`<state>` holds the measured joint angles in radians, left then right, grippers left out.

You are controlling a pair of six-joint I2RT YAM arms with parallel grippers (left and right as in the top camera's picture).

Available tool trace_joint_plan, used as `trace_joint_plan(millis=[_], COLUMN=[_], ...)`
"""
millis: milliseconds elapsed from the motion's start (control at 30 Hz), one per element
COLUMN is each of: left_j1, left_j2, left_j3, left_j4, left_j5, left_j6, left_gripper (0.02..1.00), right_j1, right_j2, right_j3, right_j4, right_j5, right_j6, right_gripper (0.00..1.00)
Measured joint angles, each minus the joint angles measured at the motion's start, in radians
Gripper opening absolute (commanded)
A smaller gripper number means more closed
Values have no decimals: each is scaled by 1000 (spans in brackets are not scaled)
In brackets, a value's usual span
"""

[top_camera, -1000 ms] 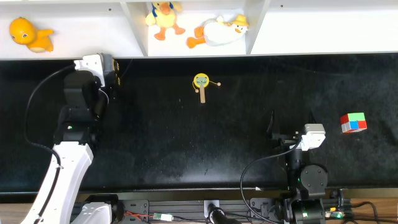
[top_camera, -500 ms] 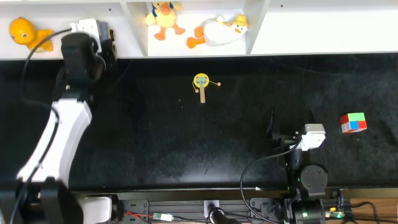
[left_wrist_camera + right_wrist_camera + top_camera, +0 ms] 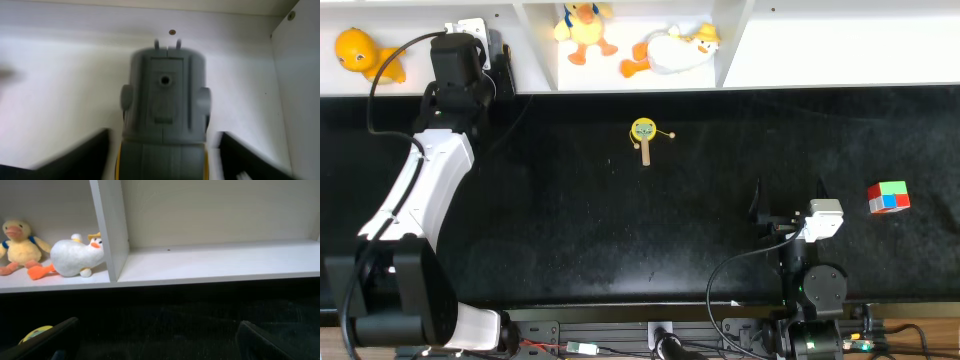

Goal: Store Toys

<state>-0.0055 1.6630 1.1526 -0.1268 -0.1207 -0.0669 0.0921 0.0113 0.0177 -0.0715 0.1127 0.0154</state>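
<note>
Looking out past my gripper (image 3: 159, 325), fingers spread wide over the black mat (image 3: 200, 312). Ahead there's a white shelf (image 3: 225, 260) with a divider (image 3: 109, 230). The white goose plush (image 3: 75, 257) lies right beside the divider, orange feet pointing away from it. The yellow duck plush (image 3: 17, 245) sits upright farther out on that same side. A yellow toy (image 3: 35, 331) peeks up from the mat on that side too.
</note>
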Motion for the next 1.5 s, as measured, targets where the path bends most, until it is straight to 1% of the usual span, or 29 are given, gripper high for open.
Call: trace_joint_plan(millis=[267, 400, 533, 633, 733, 967, 1067, 1267, 1333, 1500], left_j1=[0, 8, 45, 65, 65, 42, 17, 3, -5, -14], left_j2=[-2, -80, -297, -468, -616, -991, -1123, -1361, -1451, -1635], left_j3=[-1, -116, -371, -520, -642, -861, -945, -1097, -1123, -1140], left_j4=[2, 56, 124, 122, 143, 444, 518, 481, 404, 139], left_j5=[-13, -14, -17, -21, -3, 65, 80, 92, 92, 95], left_j6=[0, 0, 0, 0, -3, -8, -8, 5, 26, 60], left_gripper=[998, 998, 998, 998, 998, 996, 998, 998, 998, 998], right_j1=[0, 0, 0, 0, 0, 0, 0, 0, 0, 0], right_j2=[0, 0, 0, 0, 0, 0, 0, 0, 0, 0], right_j3=[0, 0, 0, 0, 0, 0, 0, 0, 0, 0], right_j4=[0, 0, 0, 0, 0, 0, 0, 0, 0, 0], right_j5=[0, 1, 0, 0, 0, 0, 0, 0, 1, 0], right_j6=[0, 0, 0, 0, 0, 0, 0, 0, 0, 0], right_gripper=[993, 993, 996, 996, 996, 993, 996, 998, 996, 996])
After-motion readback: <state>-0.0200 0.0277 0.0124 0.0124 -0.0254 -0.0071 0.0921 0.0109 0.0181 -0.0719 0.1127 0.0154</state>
